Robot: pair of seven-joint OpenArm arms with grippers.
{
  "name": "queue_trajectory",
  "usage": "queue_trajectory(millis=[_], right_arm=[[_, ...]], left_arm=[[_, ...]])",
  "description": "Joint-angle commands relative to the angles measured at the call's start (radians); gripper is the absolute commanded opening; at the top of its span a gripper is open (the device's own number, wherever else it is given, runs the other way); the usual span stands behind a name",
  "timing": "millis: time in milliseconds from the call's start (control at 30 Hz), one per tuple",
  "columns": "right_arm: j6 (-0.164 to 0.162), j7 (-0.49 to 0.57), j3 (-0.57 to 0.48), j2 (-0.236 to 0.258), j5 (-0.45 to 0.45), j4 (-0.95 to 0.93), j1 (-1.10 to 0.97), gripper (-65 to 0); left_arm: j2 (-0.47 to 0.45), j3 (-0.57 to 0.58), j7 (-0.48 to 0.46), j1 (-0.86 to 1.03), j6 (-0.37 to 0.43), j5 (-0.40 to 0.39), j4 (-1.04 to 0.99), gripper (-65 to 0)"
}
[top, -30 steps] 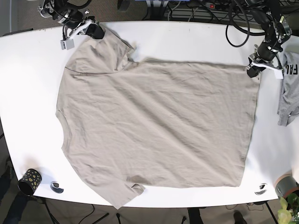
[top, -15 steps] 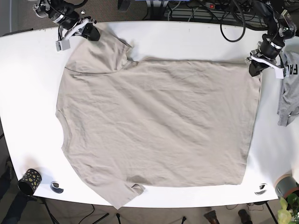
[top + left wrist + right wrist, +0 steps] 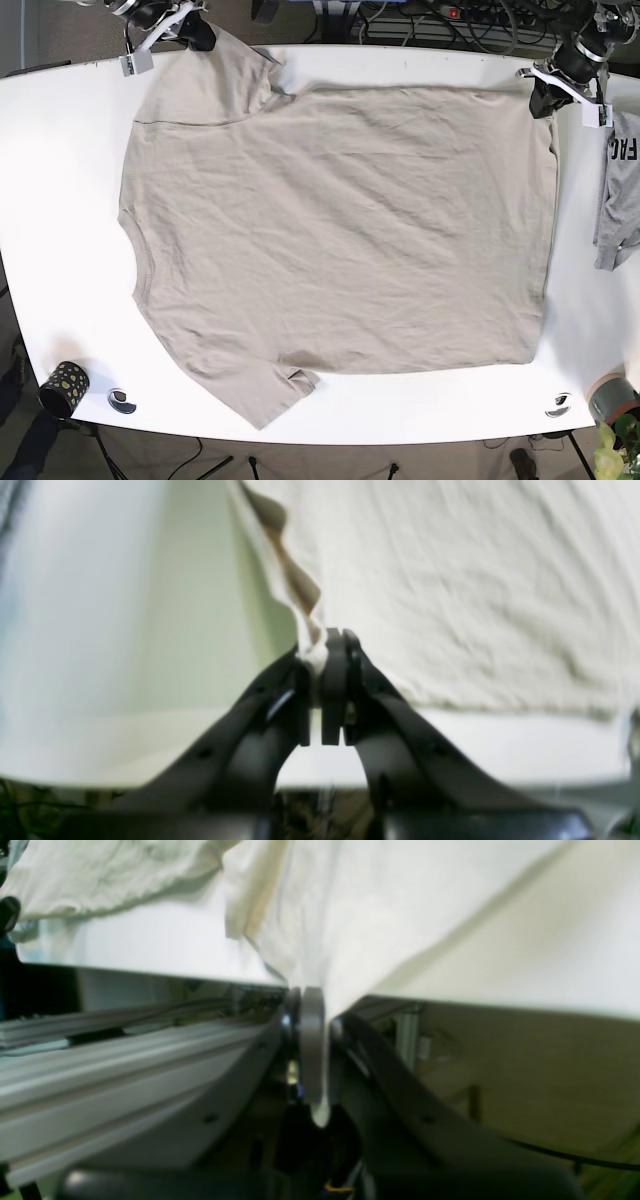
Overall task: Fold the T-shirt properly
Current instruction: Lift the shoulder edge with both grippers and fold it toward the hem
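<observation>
A beige T-shirt (image 3: 340, 230) lies spread over the white table (image 3: 60, 200), its far edge lifted. My left gripper (image 3: 543, 102) is at the far right corner, shut on the shirt's hem corner; the left wrist view shows the black fingers (image 3: 334, 680) pinching cloth (image 3: 450, 580). My right gripper (image 3: 203, 38) is at the far left, shut on the sleeve edge; in the right wrist view the fabric (image 3: 400, 915) runs down between the closed fingers (image 3: 310, 1040).
A grey garment (image 3: 618, 190) hangs over the table's right edge. A spotted black cup (image 3: 63, 388) and a small round object (image 3: 122, 401) sit at the near left corner. Another round object (image 3: 558, 405) and a grey roll (image 3: 612, 397) lie near right. Cables run behind the table.
Both grippers have pulled the shirt's far edge toward the back of the table. The whole shirt has slid that way and its far edge now rises off the surface.
</observation>
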Motion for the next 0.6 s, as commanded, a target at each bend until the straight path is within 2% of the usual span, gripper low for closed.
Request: queue_trajectory(millis=[0, 200, 567], right_arm=[[0.009, 0.012, 0.036, 0.000, 0.022, 0.041, -0.020, -65.0], [0.009, 0.010, 0.077, 0.011, 0.097, 0.044, 0.022, -65.0], [0.001, -0.016, 0.071, 0.006, 0.096, 0.037, 0.214, -65.0]], left_arm=[[-0.011, -0.034, -0.023, 0.006, -0.028, -0.017, 0.039, -65.0], [-0.010, -0.055, -0.010, -0.070, -0.031, -0.017, 0.048, -65.0], [-0.010, -0.026, 0.146, -0.330, -0.023, -0.008, 0.041, -65.0]])
